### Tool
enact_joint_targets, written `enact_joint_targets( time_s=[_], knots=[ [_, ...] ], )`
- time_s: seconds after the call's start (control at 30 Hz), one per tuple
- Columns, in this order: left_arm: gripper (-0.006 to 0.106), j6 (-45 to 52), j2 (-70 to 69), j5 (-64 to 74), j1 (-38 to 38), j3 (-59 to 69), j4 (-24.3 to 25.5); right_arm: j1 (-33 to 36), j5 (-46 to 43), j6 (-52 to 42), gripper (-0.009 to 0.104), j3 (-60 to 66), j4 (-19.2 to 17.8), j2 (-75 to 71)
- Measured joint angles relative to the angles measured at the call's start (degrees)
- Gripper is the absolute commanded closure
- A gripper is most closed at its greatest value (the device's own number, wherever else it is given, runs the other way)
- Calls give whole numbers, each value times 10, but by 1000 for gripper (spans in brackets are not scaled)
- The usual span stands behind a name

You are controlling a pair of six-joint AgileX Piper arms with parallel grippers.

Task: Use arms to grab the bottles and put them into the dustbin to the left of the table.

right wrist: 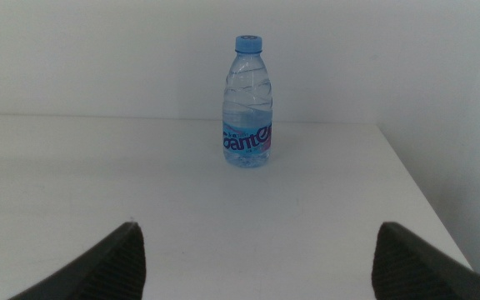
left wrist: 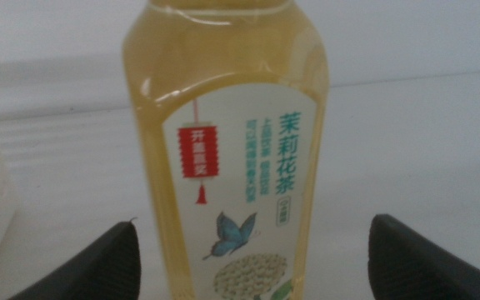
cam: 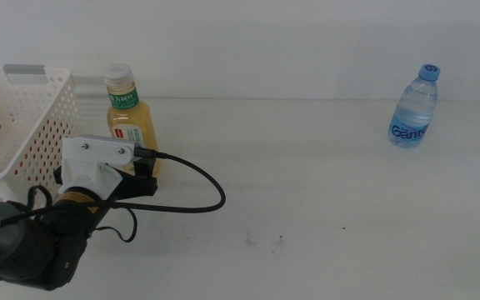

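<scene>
While the left hand [left wrist: 252, 258] straddles the tea bottle [cam: 129, 117] beside the dustbin [cam: 23, 125], jaws apart, both bottles remain on the table [cam: 323, 192], ungrasped.

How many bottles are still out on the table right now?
2: the yellow tea bottle beside the dustbin, between the open left hand, and the water bottle at the far right. Others may be hidden.

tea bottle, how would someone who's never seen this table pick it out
Start at the white perforated dustbin at the table's left end. Just to its right stands the tea bottle, upright, with the left gripper open around it. Yellow liquid, white cap and butterfly label distinguish it from the blue-capped water bottle far right.
</scene>
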Motion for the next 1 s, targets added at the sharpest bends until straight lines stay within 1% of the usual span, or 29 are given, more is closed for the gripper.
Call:
enact_joint_targets(
  time_s=[0.43,0.8,1.0],
  knots=[
    [7,-1,33,10,0,-45,0,0,0,0,23,0,0,0],
    [7,-1,75,24,0,-104,-30,0,0,0,23,0,0,0],
    [7,-1,105,33,0,-144,-32,0,0,0,23,0,0,0]
  ],
)
